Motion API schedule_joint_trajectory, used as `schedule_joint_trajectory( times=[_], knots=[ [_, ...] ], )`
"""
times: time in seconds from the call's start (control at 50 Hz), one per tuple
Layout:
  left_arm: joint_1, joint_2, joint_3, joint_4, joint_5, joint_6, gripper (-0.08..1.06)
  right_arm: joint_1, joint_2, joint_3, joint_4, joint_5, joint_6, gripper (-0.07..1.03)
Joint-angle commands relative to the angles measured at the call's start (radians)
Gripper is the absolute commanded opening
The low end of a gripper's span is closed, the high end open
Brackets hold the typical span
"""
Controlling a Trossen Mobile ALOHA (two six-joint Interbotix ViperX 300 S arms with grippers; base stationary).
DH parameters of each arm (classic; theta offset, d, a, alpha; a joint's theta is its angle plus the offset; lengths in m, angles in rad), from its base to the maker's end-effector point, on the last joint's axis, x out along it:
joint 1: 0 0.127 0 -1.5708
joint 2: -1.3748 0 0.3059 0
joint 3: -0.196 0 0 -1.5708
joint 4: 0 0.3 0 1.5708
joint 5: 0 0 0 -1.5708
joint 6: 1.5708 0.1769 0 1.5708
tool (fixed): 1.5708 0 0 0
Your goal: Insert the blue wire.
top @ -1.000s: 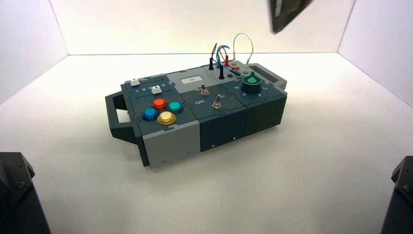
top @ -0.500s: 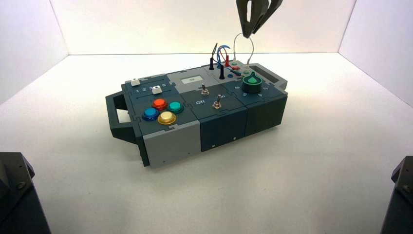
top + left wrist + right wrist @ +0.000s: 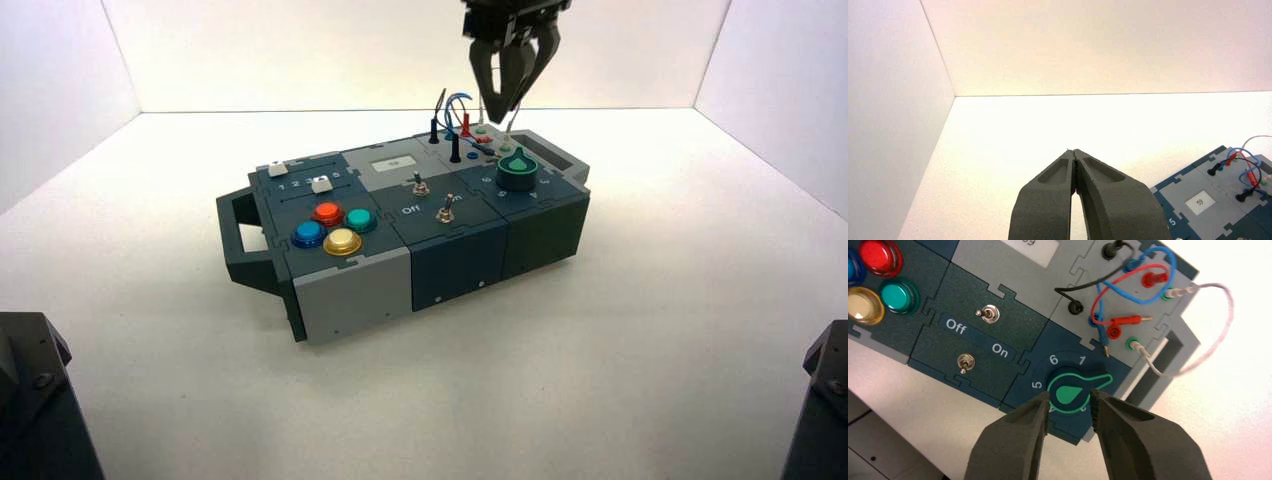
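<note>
The blue wire [image 3: 1154, 296] arcs over the box's wire panel [image 3: 1148, 335]. One end sits in a socket; its other plug [image 3: 1100, 335] lies loose on the panel with its bare pin beside a red socket. In the high view the blue wire [image 3: 457, 97] shows at the box's far right corner. My right gripper [image 3: 508, 108] hangs open just above the wires there, holding nothing. In the right wrist view the right gripper [image 3: 1069, 399] frames the green knob [image 3: 1073, 392] from above. My left gripper [image 3: 1075, 152] is shut and empty, parked off to the box's left.
A white wire loop [image 3: 1220, 325], red leads [image 3: 1125, 320] and a black lead [image 3: 1068, 290] crowd the same panel. Two toggle switches [image 3: 989, 315] stand by the Off/On lettering. Coloured buttons [image 3: 328, 213] and sliders [image 3: 320, 184] fill the box's left end. White walls enclose the table.
My right gripper has come down from the top of the high view toward the wire corner, and its fingers have spread from nearly shut to open.
</note>
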Motion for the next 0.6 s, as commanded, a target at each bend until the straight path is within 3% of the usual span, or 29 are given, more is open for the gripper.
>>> schedule_joint_trajectory(
  times=[0.02, 0.24, 0.44, 0.6],
  knots=[
    [0.008, 0.005, -0.018, -0.002, -0.011, 0.0, -0.03, 0.018, 0.008, -0.038, 0.003, -0.002, -0.025, 0.46],
    [0.008, 0.005, -0.017, -0.002, -0.011, 0.0, -0.03, 0.028, 0.038, -0.067, -0.017, 0.018, -0.043, 0.46],
    [0.008, 0.006, -0.017, -0.002, -0.012, 0.0, -0.03, 0.038, 0.081, -0.124, -0.109, 0.069, -0.046, 0.46],
    [0.008, 0.006, -0.018, -0.002, -0.014, 0.0, -0.03, 0.04, 0.109, -0.166, -0.137, 0.104, -0.048, 0.46]
  ],
)
